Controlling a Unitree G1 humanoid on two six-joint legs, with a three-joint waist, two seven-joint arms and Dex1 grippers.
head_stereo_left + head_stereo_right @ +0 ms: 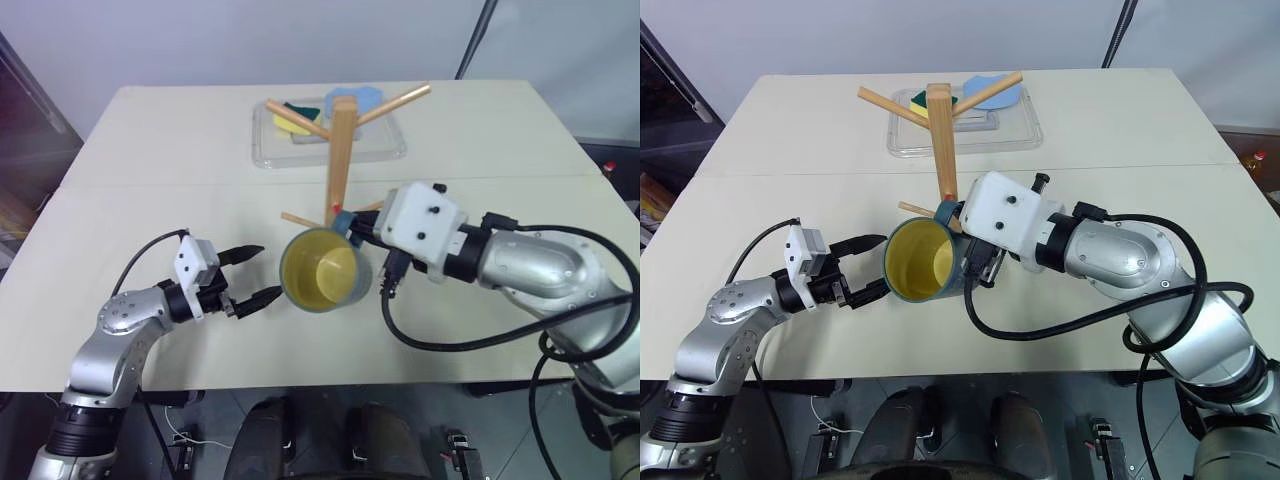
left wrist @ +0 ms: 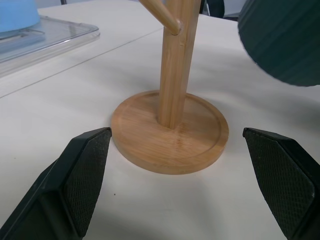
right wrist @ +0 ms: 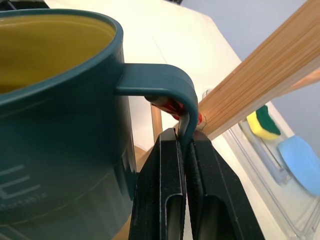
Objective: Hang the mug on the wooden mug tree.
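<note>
- Right gripper [image 3: 182, 150] is pinching the thin blue handle of the mug [image 1: 322, 270] between its closed black fingers, carrying the cup in the air beside the post with its yellow inside facing up toward the head camera
- Left gripper [image 1: 250, 275] is hovering low over the table [image 1: 150, 150] with its fingers spread wide and nothing between them, pointing at the round base of the wooden mug tree [image 1: 342, 150] (it looks placed to steady that base, though it is not touching it)
- Table-wise, the tree is standing upright near the middle, its angled pegs fanning out above, and a clear tray [image 1: 270, 150] with a yellow and green sponge [image 1: 293, 120] and a blue item [image 1: 365, 97] is lying behind it
- Mug body is hanging just beside the post, near a lower peg [image 1: 297, 218] and the small red mark [image 3: 172, 106]; the handle loop is not yet over any peg
- Handling, as I am judging it: the mug looks rigid and glazed, so probably slippery and liable to chip if knocked on the wood; held by the handle edge alone, its weight is sitting off to one side and it could swing or rotate in the pinch
- Keeping hold on the handle's outer bar seems best, since that is leaving the loop open for a peg to pass through
</note>
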